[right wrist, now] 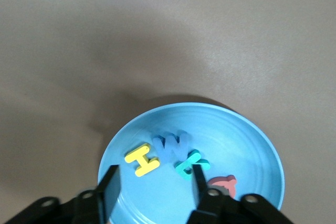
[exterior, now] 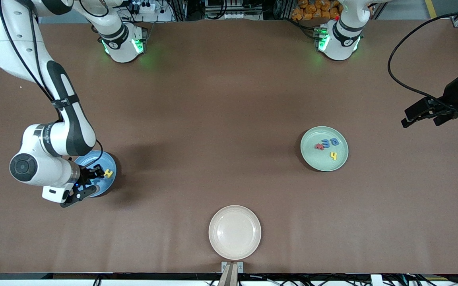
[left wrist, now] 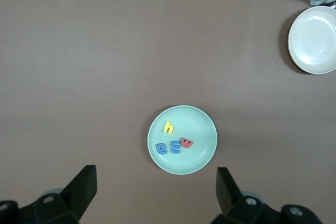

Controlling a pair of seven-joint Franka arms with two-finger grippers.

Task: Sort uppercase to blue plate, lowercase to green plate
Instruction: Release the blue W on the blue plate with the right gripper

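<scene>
The blue plate (exterior: pixel 90 159) (right wrist: pixel 247 145) lies near the right arm's end of the table. In it lie the uppercase letters: yellow H (right wrist: pixel 142 160) (exterior: pixel 108 173), blue W (right wrist: pixel 171 145), teal R (right wrist: pixel 191 164) and red Q (right wrist: pixel 223 184). My right gripper (exterior: pixel 90 178) (right wrist: pixel 155 174) hangs open just over this plate, nothing between its fingers. The green plate (exterior: pixel 324 163) (left wrist: pixel 199 124) holds the lowercase letters: red w (exterior: pixel 319 146) (left wrist: pixel 187 142), blue m (exterior: pixel 326 143), blue a (exterior: pixel 334 141) and yellow h (exterior: pixel 333 155) (left wrist: pixel 168 127). My left gripper (exterior: pixel 422 119) (left wrist: pixel 155 182) waits open, high above the table by the green plate.
An empty cream plate (exterior: pixel 235 232) (left wrist: pixel 314 40) sits near the front edge at the table's middle. The right arm's elbow and forearm (exterior: pixel 66 115) rise over the table beside the blue plate. Black cables (exterior: pixel 404 47) hang at the left arm's end.
</scene>
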